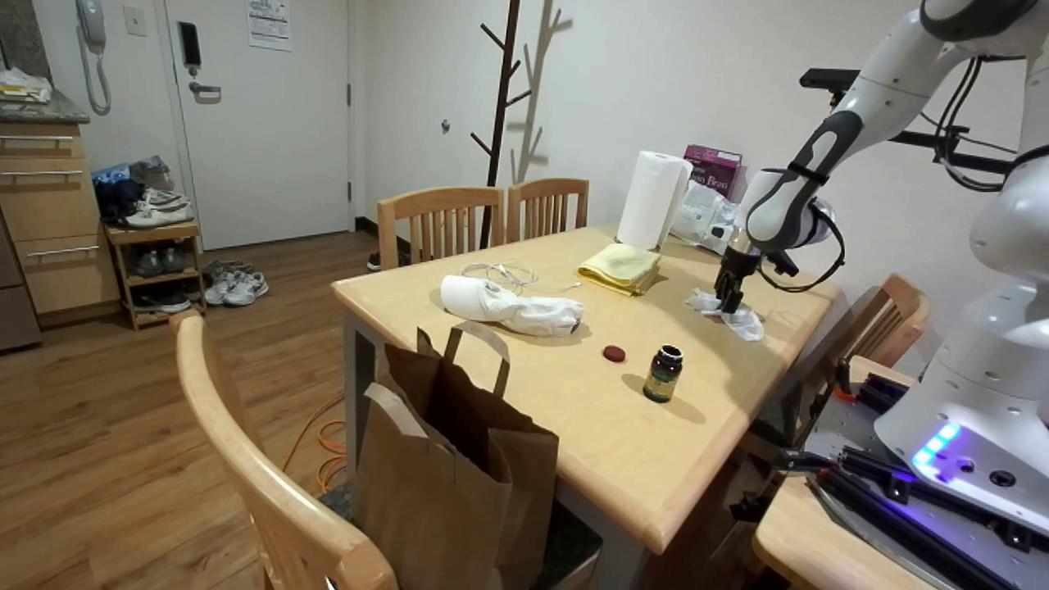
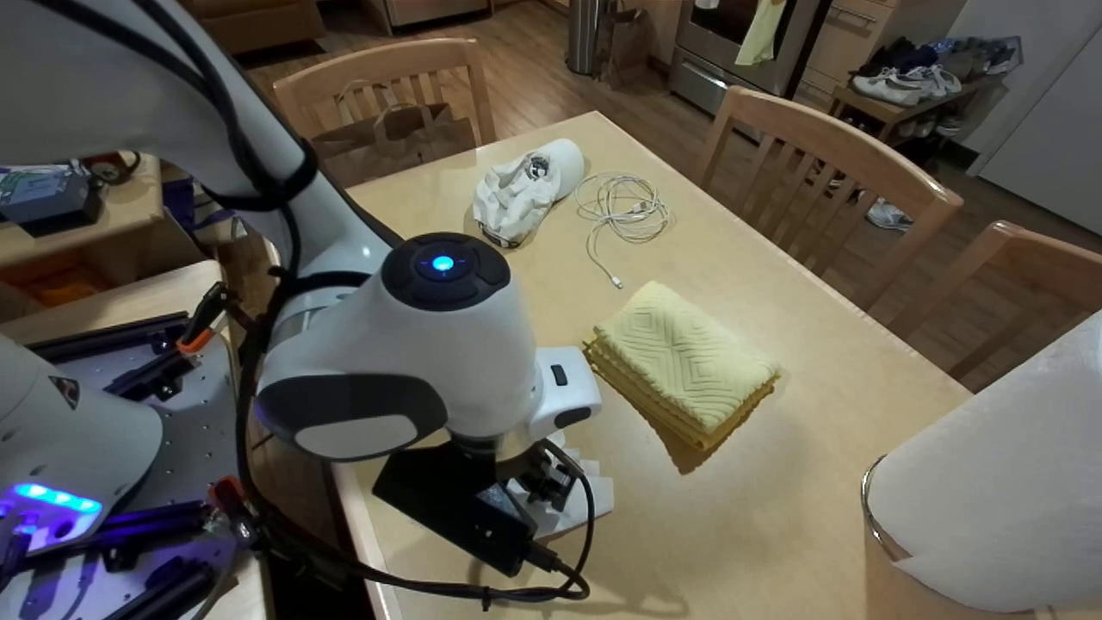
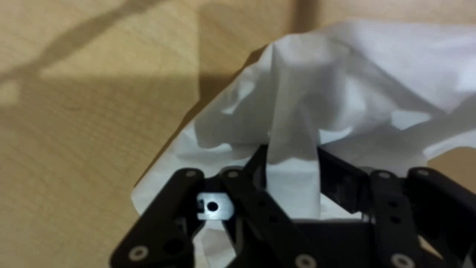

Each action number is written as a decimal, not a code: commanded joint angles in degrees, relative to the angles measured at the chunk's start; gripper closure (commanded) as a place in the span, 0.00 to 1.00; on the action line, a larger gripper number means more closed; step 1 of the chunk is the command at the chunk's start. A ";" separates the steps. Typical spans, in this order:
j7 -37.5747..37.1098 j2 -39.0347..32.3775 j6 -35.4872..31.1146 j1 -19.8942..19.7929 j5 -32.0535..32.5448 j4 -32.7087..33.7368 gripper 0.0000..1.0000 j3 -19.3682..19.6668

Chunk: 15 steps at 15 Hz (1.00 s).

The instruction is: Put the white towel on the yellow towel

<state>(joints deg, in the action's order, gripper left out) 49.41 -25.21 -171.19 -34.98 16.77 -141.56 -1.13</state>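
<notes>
Gripper point(image 3: 293, 167) low over the table point(image 1: 606, 442), w/ a fold of white towel point(image 1: 744, 324) pinched in it.
Rest of it's crumpled, prob. touching the table (arm point(image 2: 413, 362) blocks some), apart from the folded yellow towel point(image 2: 684, 353) nearby; paper roll point(image 1: 654, 199) stands near the yellow one.

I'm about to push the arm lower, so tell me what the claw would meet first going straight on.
The white towel, directly under the claw, with a fold between its jaws; then likely the table. How much clearance remains, if any, is unclear.
</notes>
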 commanded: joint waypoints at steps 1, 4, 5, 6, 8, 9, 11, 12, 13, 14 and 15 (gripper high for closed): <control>0.93 1.86 2.41 4.13 -0.29 0.85 0.95 1.60; -2.71 5.08 6.99 13.11 1.85 2.08 1.00 7.03; -3.72 6.34 8.78 16.03 3.13 2.54 0.99 8.71; -5.11 7.63 11.01 19.02 4.68 3.16 0.97 10.44; -8.08 9.36 14.32 23.23 8.34 4.39 0.97 12.64; -9.20 10.41 16.24 24.48 9.69 4.98 0.96 12.87; -12.16 12.64 18.66 26.61 13.36 5.88 0.97 13.58; -12.90 13.74 19.54 27.05 14.71 6.32 0.97 13.47; -13.25 14.70 20.10 27.31 15.71 6.64 0.97 13.21; -14.09 15.68 20.28 27.66 17.39 7.02 0.97 13.21; -14.69 16.50 20.32 27.83 18.69 7.40 0.96 13.01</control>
<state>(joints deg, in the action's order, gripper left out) 37.71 -12.04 -152.93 -8.18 30.96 -134.60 11.66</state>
